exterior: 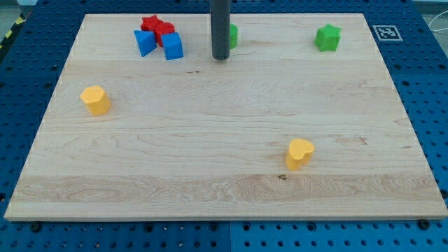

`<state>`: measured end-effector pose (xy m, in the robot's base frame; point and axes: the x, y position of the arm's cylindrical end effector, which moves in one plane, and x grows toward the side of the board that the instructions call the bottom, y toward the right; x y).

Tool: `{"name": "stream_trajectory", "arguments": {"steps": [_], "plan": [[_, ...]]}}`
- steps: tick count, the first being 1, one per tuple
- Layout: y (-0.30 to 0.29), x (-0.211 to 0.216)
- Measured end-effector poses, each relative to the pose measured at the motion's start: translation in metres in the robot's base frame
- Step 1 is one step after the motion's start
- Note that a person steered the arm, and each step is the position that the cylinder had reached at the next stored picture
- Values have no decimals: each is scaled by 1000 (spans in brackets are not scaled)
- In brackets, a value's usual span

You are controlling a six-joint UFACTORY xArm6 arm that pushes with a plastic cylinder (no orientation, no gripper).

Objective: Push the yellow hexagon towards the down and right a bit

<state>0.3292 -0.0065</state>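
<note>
Rod (220,28) cut off by the top edge, hides most of a green block (232,35) at its 3 o'clock; shape unreadable. Blue blocks (145,42) partly cover the red ones (157,28).

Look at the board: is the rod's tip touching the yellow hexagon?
No: my tip stands near the view's top beside a green block, far from the yellow hexagon at the view's left.

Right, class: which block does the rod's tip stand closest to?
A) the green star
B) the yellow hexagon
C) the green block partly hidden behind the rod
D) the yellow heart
C: my tip stands just in front of the green block, which peeks out on the rod's right side.
</note>
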Motion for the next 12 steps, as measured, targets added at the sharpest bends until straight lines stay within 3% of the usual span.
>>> {"name": "stream_trajectory", "arguments": {"steps": [3,6,8,10,12], "plan": [[-36,56],[-103,18],[-172,19],[-227,50],[-245,92]]}}
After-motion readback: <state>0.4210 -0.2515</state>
